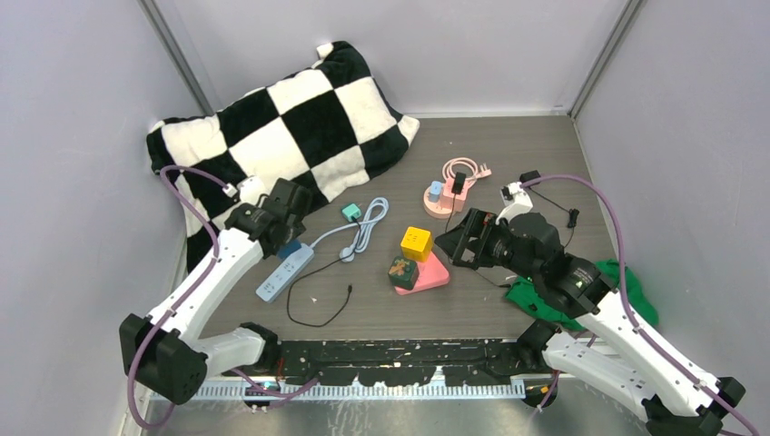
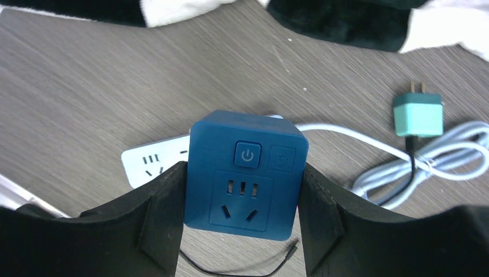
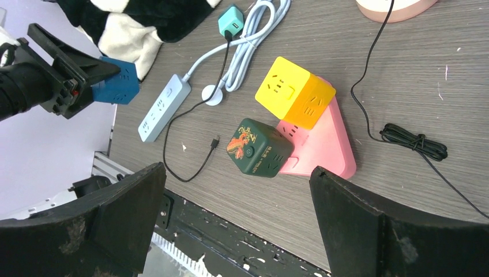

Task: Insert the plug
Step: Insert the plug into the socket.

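My left gripper [image 1: 283, 234] is shut on a blue cube plug adapter [image 2: 245, 173], one finger on each side, its socket face toward the wrist camera. The cube hangs over one end of a white power strip [image 2: 147, 164] that lies on the table; its prongs are hidden, and I cannot tell if they touch the strip. The strip also shows in the top view [image 1: 284, 274] and in the right wrist view [image 3: 164, 107], where the blue cube [image 3: 118, 83] sits just left of it. My right gripper [image 3: 236, 213] is open and empty, above the middle of the table.
A teal plug [image 2: 418, 114] and a coiled white cable [image 2: 403, 167] lie right of the strip. A yellow cube [image 3: 294, 92] and a green cube [image 3: 256, 147] sit on a pink base [image 3: 323, 150]. A checkered pillow [image 1: 281, 127], a round pink socket [image 1: 445, 202] and a green cloth [image 1: 626, 282] are nearby.
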{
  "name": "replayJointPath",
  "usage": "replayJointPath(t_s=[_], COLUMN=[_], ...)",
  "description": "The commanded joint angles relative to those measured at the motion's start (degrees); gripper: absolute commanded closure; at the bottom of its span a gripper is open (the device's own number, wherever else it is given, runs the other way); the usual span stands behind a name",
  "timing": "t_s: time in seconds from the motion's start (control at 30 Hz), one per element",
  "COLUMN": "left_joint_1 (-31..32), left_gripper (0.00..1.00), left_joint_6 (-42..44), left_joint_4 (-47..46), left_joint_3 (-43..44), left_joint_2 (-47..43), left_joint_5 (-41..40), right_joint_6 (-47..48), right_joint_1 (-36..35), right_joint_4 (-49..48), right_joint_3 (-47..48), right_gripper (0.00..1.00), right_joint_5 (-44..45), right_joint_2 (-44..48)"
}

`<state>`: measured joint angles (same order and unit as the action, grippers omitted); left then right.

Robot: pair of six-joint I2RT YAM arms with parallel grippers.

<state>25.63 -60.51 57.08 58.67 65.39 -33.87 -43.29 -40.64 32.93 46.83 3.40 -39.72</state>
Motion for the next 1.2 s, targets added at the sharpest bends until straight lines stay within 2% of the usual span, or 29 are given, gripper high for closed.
replayJointPath(t_s=[0.0,0.13,0.3,0.7,1.17], left_joint_1=[-3.64,-4.44,-4.73,-6.46,-6.99], left_gripper=[0.99,0.99,0.99,0.99,0.99], left_joint_6=[-2.91,-3.53,-5.70,-7.85,-7.03], left_joint_4=[1.52,1.07,4.55,3.31,-0.18], left_joint_3=[-0.72,-1.42,-0.41,-3.76,-6.00], left_joint_2=[0.97,2.18,4.31,5.47,7.09], left_joint_5=[-0.58,2.19,1.25,5.43,3.75], right_joint_6=[0.31,0.40,0.40,0.42,0.75], right_joint_1=[0.21,0.14,0.14,0.21,0.16], right_joint_4=[-0.14,-0.01,-0.06,0.64,1.25], right_joint_3=[0.04,-0.23,-0.55,-1.39,-1.66], right_gripper=[0.00,0.00,0.00,0.00,0.00], right_joint_5=[1.08,1.51,1.44,1.95,2.58], right_joint_2=[1.82,2.88,3.02,3.93,4.17])
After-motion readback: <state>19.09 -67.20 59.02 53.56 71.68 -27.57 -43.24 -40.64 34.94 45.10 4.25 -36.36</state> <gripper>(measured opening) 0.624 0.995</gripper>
